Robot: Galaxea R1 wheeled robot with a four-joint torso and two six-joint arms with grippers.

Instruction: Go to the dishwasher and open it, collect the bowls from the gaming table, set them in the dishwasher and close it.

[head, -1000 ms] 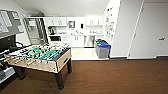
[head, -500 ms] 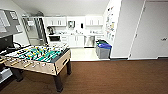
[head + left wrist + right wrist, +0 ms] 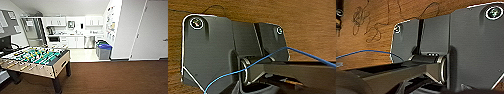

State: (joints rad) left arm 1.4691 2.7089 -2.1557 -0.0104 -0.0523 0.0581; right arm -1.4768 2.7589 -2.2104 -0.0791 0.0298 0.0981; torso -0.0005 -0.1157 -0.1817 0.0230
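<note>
- head view, a wide office room with a dark wooden floor [image 3: 112, 77] across the lower half of the frame and a white kitchenette at the far end, in the upper middle.
- the dishwasher [image 3: 89, 41], a steel-fronted unit set into the white cabinets [image 3: 75, 42], sits just right of centre in the upper half of the frame; its door is closed.
- just to the right of the dishwasher stand two grey bins [image 3: 103, 50], side by side on the pale kitchen floor, the nearer one with a blue lid, the farther one with a green rim; what is in them cannot be made out.
- a table-football table [image 3: 37, 61] with a green field and rods takes up the lower left of the frame, standing on the wooden floor.
- a tall steel fridge [image 3: 33, 31] stands at the upper left, beside the cabinets.
- a white wall and a white door [image 3: 152, 30] take up the right side of the frame.
- left wrist view, wooden floor, with a thin blue cable [image 3: 250, 66] crossing the frame; i cannot tell whether the left fingers are spread or pressed together.
- right wrist view, wooden floor with dark scribble marks at the upper left; the state of the right fingers cannot be told either.
</note>
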